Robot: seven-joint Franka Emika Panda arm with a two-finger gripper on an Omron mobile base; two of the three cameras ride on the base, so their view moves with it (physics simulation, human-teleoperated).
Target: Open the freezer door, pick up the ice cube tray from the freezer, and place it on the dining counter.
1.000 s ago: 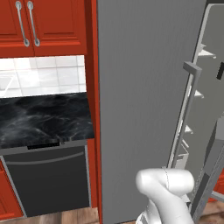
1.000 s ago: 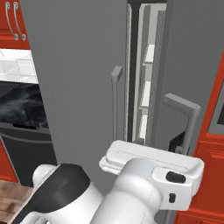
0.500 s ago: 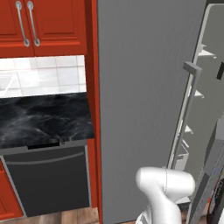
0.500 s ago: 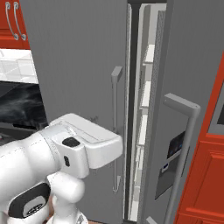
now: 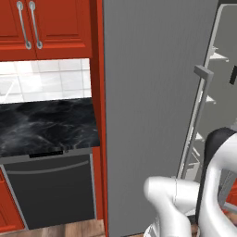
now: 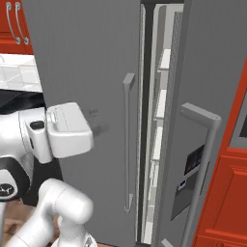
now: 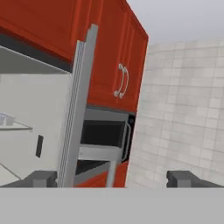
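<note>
Beside the freezer door [image 6: 91, 72], the end effector [image 7: 111, 178] seemingly gapes.

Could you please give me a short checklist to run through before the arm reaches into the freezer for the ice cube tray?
1. Tall grey brushed-metal freezer door open: wide enough to reach in; ok.
2. White freezer shelves visible through gap: ok.
3. Pale ice cube tray located: cannot tell.
4. Gripper open, holding nothing: ok.
5. Gripper aimed at freezer: not ok, it faces red cabinets.
6. Long vertical grey bar handle free: ok.
</note>
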